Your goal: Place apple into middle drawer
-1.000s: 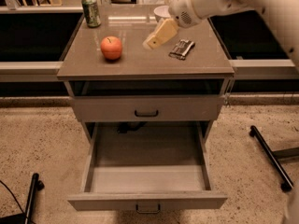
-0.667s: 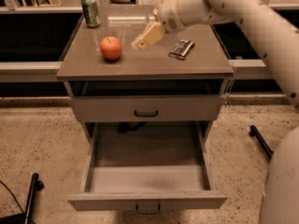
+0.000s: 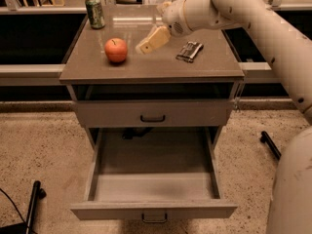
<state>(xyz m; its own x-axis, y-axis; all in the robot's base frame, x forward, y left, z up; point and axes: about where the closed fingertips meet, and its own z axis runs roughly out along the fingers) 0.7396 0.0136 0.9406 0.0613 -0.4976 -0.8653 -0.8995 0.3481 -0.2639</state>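
The apple (image 3: 116, 50) sits on the tabletop (image 3: 146, 68) toward its left edge, in front of the green can (image 3: 94, 12) at the back-left corner. The gripper (image 3: 142, 47) hangs just right of the apple, near the table's middle, apart from it. It is released. Below, the middle drawer (image 3: 153, 209) stands pulled out.
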